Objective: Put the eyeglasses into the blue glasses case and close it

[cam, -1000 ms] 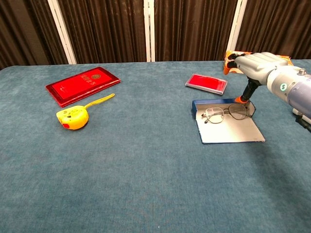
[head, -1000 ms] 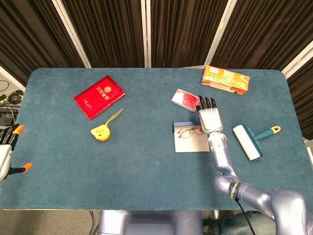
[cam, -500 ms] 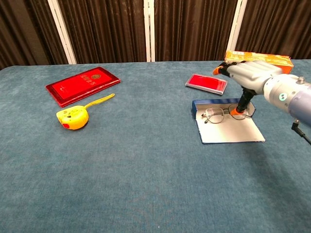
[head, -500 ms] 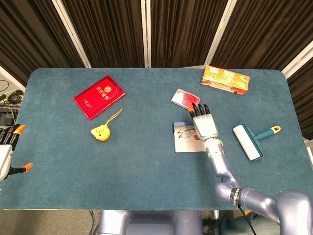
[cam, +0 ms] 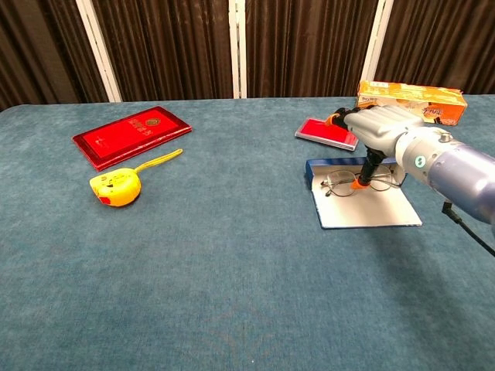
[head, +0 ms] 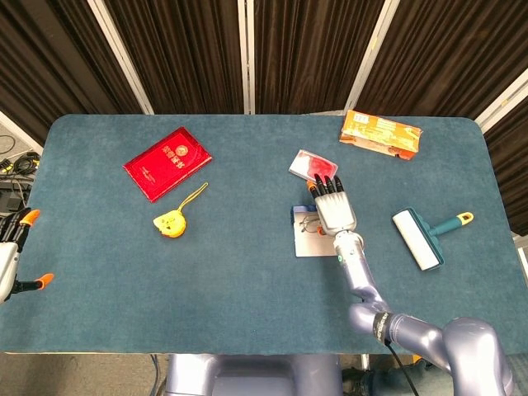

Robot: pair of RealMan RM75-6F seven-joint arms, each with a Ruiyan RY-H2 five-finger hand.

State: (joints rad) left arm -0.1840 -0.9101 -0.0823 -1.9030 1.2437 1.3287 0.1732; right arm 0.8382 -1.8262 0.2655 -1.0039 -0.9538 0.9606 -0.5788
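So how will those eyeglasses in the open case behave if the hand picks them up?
The eyeglasses look thin and wire-framed, so probably light and easily bent. Lying flat in the blue glasses case, they likely give the right hand little to grip; its fingers may slide them instead.

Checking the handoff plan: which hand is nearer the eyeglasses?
Right. The right hand hovers directly over the eyeglasses in the open blue glasses case; the left hand sits at the table's far left edge.
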